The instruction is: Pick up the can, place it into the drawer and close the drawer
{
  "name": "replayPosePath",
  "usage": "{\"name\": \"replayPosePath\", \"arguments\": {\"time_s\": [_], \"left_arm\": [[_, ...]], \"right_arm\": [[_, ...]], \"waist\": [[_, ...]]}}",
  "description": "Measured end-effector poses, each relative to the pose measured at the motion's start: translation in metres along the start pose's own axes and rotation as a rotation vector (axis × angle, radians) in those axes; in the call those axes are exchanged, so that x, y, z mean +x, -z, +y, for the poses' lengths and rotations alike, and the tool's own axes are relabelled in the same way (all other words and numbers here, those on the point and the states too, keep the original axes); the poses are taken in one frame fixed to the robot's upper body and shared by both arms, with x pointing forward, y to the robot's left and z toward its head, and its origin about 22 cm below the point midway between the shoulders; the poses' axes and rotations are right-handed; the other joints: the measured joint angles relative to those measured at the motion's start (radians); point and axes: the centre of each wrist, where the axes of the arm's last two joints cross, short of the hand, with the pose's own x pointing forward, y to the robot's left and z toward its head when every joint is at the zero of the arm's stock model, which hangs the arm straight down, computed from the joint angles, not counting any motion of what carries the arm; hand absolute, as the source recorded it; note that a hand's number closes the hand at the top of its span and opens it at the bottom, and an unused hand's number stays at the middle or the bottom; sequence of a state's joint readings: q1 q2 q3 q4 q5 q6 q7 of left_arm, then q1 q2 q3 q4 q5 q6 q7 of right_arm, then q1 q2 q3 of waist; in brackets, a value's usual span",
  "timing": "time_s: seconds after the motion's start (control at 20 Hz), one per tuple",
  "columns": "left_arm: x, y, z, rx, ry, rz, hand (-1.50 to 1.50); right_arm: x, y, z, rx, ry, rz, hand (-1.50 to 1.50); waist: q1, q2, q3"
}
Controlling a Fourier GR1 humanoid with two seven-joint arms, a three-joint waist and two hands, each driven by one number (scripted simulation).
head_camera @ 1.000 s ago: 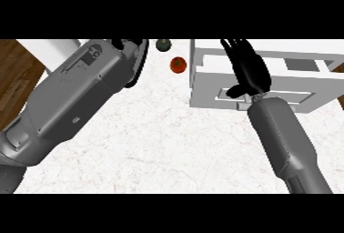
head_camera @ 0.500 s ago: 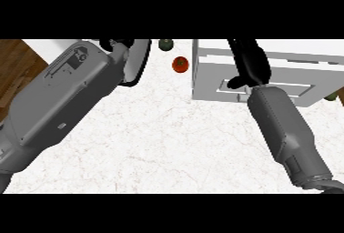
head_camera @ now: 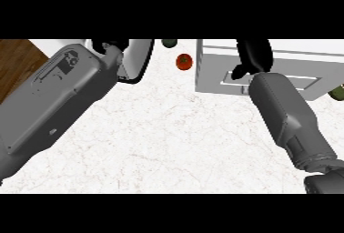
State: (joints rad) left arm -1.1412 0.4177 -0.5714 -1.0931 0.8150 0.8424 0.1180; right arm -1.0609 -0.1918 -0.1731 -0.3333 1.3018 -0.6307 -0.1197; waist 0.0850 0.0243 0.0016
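Counter (head_camera: 168,145): white marbled top fills most of the head view; a strip of brown wooden floor (head_camera: 17,59) shows at the far left.
Left forearm (head_camera: 53,104): large grey casing runs from the lower left up toward the top edge and hides a good deal of the counter behind it.
Right forearm (head_camera: 289,118): grey, rises from the lower right corner to the drawer unit.
Drawer unit (head_camera: 269,68): white box at upper right; a rectangular frame shows on its near face. Whether the drawer stands open or shut I cannot tell from here.
White rimmed object (head_camera: 138,59): a pale slab with a dark edge just beside the left hand; what it is I cannot tell.
Right hand (head_camera: 254,57): black, lies over the top of the drawer unit, fingers pointing away and fairly straight; it appears to rest on the unit and holds nothing that I can see.
Left hand (head_camera: 111,45): black, only a small part shows at the top edge above the forearm; how far its fingers are open I cannot tell.
Tomato (head_camera: 183,61): small, red, on the counter between the left hand and the drawer unit, near the unit's left side, apart from both hands.
Handling, as a judgement: likely light, soft and smooth, so it could slip or roll; best taken round its sides at mid-height.
Dark green items (head_camera: 169,43): one at the top edge beyond the tomato, another (head_camera: 337,93) at the right edge; neither is identifiable.
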Motion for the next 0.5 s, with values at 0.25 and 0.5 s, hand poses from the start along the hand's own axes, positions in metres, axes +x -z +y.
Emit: {"name": "replayPosePath", "arguments": {"time_s": [0.25, 0.5], "left_arm": [[-0.001, -0.004, 0.008, -0.005, 0.004, -0.008, -1.50], [0.007, -0.006, 0.010, -0.019, 0.003, -0.009, -1.50]], "right_arm": [[-0.007, 0.007, -0.006, 0.002, -0.021, 0.021, -1.50], [-0.015, 0.014, -0.014, 0.036, -0.038, 0.029, -1.50]], "waist": [[0.013, 0.006, 0.001], [0.019, 0.016, 0.007]]}}
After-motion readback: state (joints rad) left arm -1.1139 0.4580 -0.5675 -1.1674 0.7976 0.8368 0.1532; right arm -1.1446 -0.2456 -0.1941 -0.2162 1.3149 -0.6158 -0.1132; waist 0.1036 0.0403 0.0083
